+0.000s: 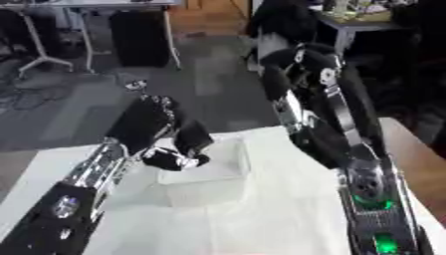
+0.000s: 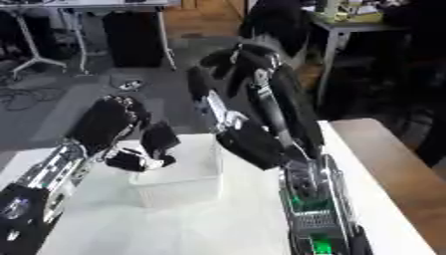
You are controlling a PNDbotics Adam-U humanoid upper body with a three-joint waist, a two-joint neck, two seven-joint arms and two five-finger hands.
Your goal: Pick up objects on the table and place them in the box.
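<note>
Now the left hand (image 1: pixel 161 130) hovers over the box's (image 1: pixel 228 185) left rim, fingers curled round a dark object (image 1: pixel 174 159); the box lies directly below.

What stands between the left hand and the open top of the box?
Nothing visible does. The left hand hangs over the near-left corner of the clear box, fingers curled down. Whether it holds a thing cannot be told. The right hand is raised to the right, clear of the box.

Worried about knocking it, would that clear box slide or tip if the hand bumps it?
The box looks thin-walled, translucent and empty, so probably light and apt to slide on the white table. It sits low and wide, so tipping seems less likely. The left hand hovers at its rim.
</note>
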